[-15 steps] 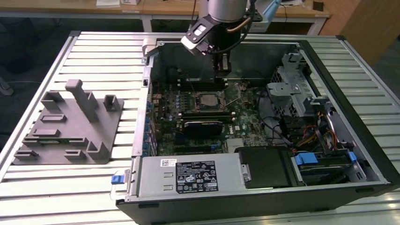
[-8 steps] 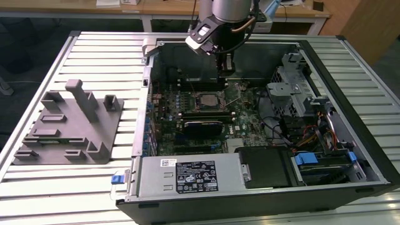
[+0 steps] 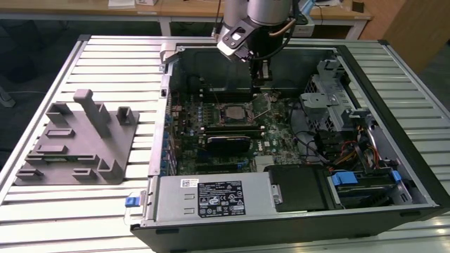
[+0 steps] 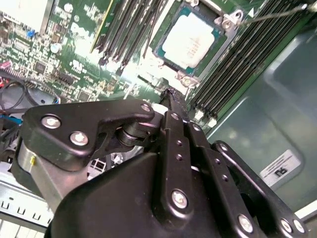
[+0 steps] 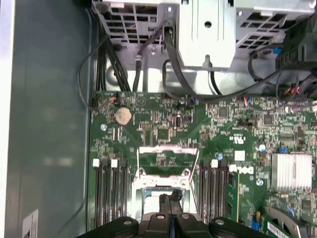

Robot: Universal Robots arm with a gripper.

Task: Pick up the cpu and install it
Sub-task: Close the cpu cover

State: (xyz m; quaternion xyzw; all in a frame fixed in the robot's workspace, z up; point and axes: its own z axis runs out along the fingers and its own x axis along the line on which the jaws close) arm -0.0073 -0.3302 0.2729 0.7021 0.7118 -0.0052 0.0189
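Observation:
The cpu (image 4: 190, 39), a pale silvery square chip, lies flat in its socket on the green motherboard (image 4: 74, 64), between rows of memory slots. In the exterior view the cpu (image 3: 232, 112) sits mid-board inside the open computer case (image 3: 365, 105). My gripper (image 3: 262, 80) hangs above the board, a little toward the case's far wall from the socket. Both wrist views show the black fingers (image 5: 171, 199) pressed together with nothing between them, and the fingertips (image 4: 171, 95) stand just off the socket's corner, apart from the chip. The hinged socket frame (image 5: 163, 158) stands raised.
A grey plastic fixture (image 3: 77, 142) with upright posts rests on the slatted table at the exterior view's left. Inside the case are the power supply (image 3: 211, 197), a drive cage (image 3: 330, 100), loose cables (image 5: 148, 49) and a small finned heatsink (image 5: 290, 171).

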